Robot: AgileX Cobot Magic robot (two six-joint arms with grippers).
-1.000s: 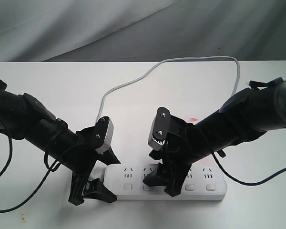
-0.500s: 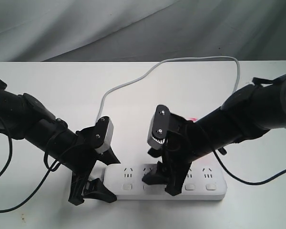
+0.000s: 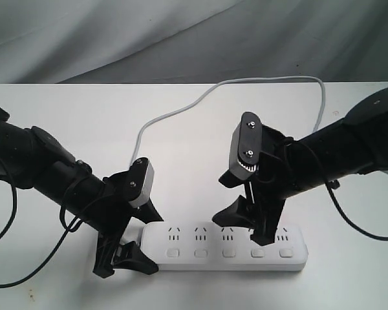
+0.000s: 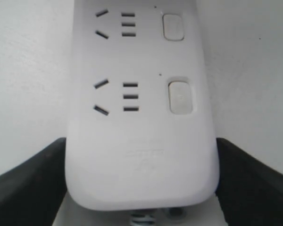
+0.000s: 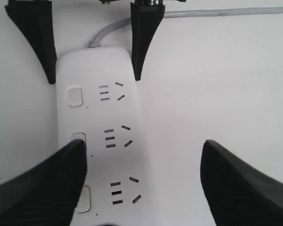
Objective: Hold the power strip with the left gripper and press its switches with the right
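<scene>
Guessing the power strip (image 3: 226, 248) is light, stiff, slick plastic that'd skate across the desk (image 3: 84, 129) under a push, so pinching it across its narrow width at one end looks right. That's where the left pincer (image 3: 139, 242) sits, closed against both long sides of the left end. The strip lies flat, its cord (image 3: 181, 110) looping away behind, while the right pincer (image 3: 249, 226) hangs spread wide and empty over its right half. There's no readable brand, just a faint embossed mark (image 4: 144, 157) I can't make out.

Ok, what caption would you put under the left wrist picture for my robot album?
The left gripper grips the rounded end of the white power strip, with two square switches in view.
</scene>
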